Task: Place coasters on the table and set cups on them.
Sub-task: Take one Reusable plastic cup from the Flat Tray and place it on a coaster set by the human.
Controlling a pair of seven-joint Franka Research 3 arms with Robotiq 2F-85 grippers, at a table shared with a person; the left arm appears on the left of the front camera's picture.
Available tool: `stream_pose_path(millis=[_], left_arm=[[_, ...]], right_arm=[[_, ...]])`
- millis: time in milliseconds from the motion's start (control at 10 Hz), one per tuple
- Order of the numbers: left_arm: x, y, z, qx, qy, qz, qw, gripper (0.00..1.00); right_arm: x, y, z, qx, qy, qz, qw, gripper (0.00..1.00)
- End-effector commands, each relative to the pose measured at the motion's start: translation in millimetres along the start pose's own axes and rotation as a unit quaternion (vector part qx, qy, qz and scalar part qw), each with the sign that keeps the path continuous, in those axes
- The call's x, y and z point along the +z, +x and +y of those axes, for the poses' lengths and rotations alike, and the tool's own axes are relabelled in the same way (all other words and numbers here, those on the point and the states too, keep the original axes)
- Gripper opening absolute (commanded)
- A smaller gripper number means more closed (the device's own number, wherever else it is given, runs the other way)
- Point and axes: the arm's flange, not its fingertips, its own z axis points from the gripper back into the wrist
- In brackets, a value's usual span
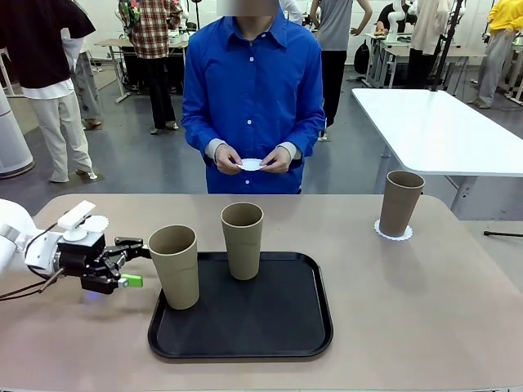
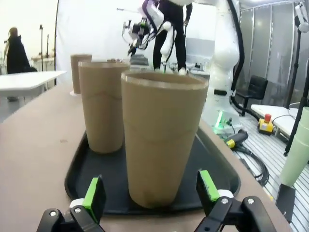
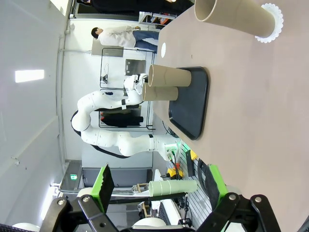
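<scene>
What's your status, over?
Left claw open, lined up on near cup, black tray. Right claw open, empty. Far cup on doily coaster. Nothing between claw and cup.

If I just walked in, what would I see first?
Probably the two tall tan cups standing on the black tray in the middle of the table, with the left gripper open right beside the nearer one. Then the third cup, alone on a lacy white coaster at the far right, and the person in blue across the table holding another coaster.
</scene>
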Motion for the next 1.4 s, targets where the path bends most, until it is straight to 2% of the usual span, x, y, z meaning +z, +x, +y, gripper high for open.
stream_pose_path(millis=[0, 1300], left_arm=[[-6, 3, -4, -0.004, 0.002, 0.025, 1.000, 1.00], [-36, 8, 8, 0.001, -0.027, 0.038, 0.999, 1.00]], right_arm=[[0, 1, 0, -0.006, -0.002, -0.001, 1.000, 1.00], [0, 1, 0, -0.006, -0.002, -0.001, 1.000, 1.00]])
